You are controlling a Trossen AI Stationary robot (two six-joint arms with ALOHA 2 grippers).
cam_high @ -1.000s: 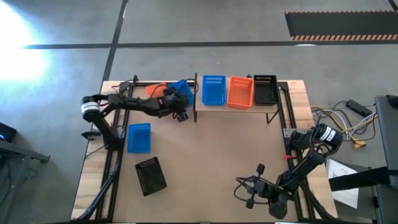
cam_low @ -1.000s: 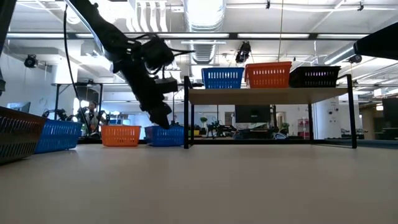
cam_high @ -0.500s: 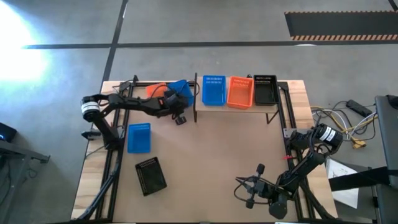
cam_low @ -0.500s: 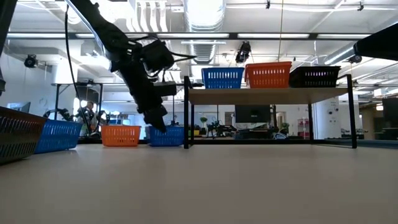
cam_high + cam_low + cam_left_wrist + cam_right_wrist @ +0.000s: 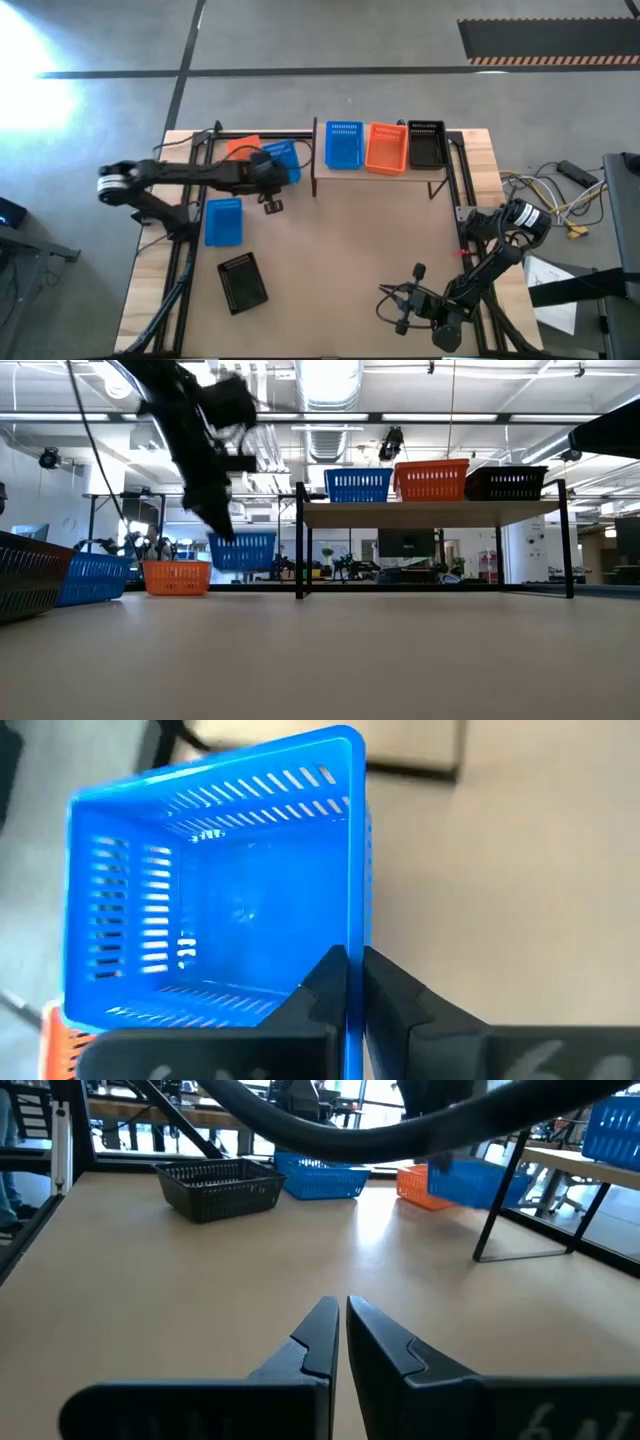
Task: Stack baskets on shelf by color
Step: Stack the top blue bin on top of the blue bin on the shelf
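Note:
My left gripper (image 5: 270,172) is shut on a blue basket (image 5: 220,890), which hangs above the table's far left part (image 5: 242,550), left of the shelf (image 5: 330,172). The shelf carries a blue basket (image 5: 344,145), an orange one (image 5: 386,147) and a black one (image 5: 427,145), side by side on their bottoms. An orange basket (image 5: 241,146) rests on the table to the left of the held one. A second blue basket (image 5: 223,221) and a black basket (image 5: 243,282) lie on the table's left side. My right gripper (image 5: 397,303) waits shut near the front right. My left gripper pinches one side wall of the blue basket at its rim (image 5: 352,955), one finger inside the basket and one outside. The fingers slant down from the table's left. The basket is lifted clear of the table, its opening upward.
The shelf's black legs (image 5: 300,540) stand just right of the held basket. The middle of the table (image 5: 350,250) between the two arms is bare wood. A dark frame (image 5: 185,250) runs along the table's left edge.
My left gripper has shut on the blue basket's wall, then risen and drawn back toward the table's left and near side. The basket, which stood on the table beside the shelf's leg, now hangs clear of the table, farther from the shelf.

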